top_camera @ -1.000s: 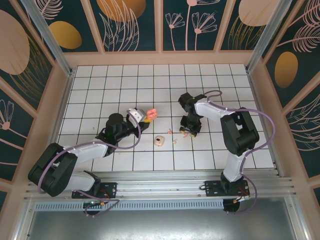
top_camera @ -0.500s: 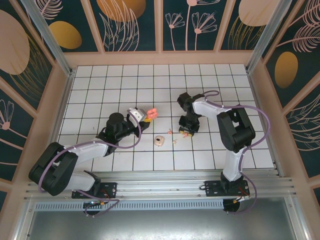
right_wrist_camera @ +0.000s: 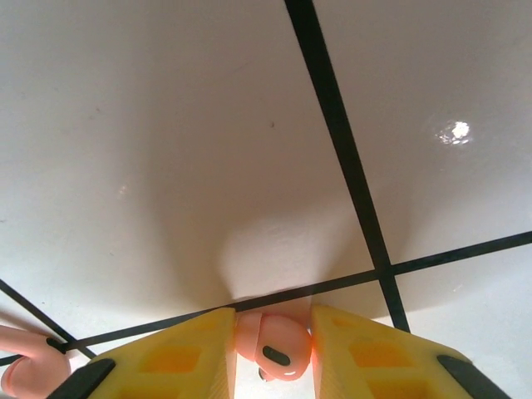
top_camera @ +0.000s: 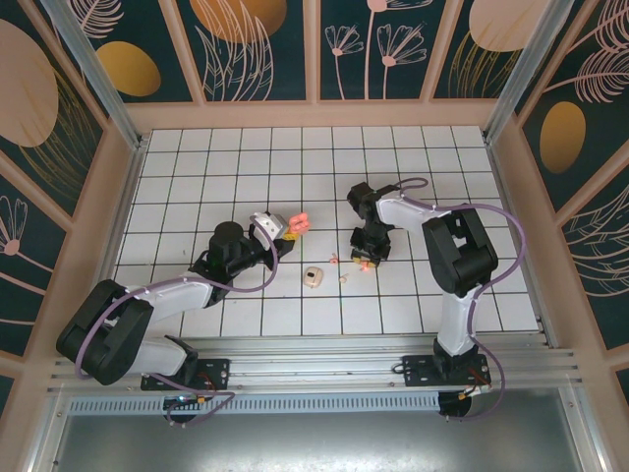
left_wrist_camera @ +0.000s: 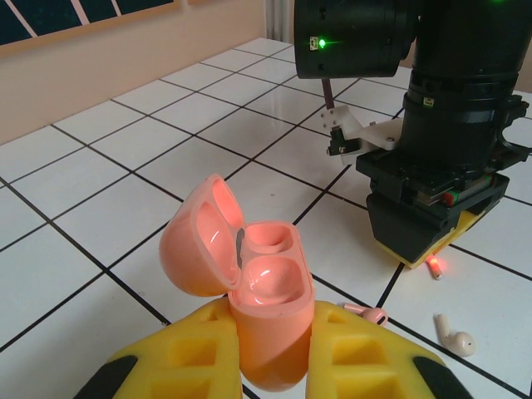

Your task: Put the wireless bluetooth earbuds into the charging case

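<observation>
At mid-table | left jaws clamp pink case (left_wrist_camera: 266,332) | right jaws pinch pink earbud (right_wrist_camera: 270,347), half cropped

The glossy salmon-pink pebble-shaped plastic charging case (left_wrist_camera: 270,332), paler inside its lid, shows against a white tiled floor (left_wrist_camera: 100,191) ruled in a grid of thin black lines, with the foam pads (left_wrist_camera: 187,362) of the left gripper (left_wrist_camera: 268,366) on either side of it bright yellow, tipped black. Right of that case lie one salmon-pink plastic earbud (left_wrist_camera: 366,313) and one cream plastic earbud (left_wrist_camera: 455,339), beside the black right arm (left_wrist_camera: 449,125) with its green light (left_wrist_camera: 321,41) and red glow (left_wrist_camera: 433,264); the pads (right_wrist_camera: 174,362) of the right gripper (right_wrist_camera: 273,332) are the same yellow, flanking a salmon-pink bud (right_wrist_camera: 274,349) with a black spot. Behind the case, dark teal wall panels (top_camera: 265,49) carry peach line-drawn flowers and orange-gold ovals.
</observation>
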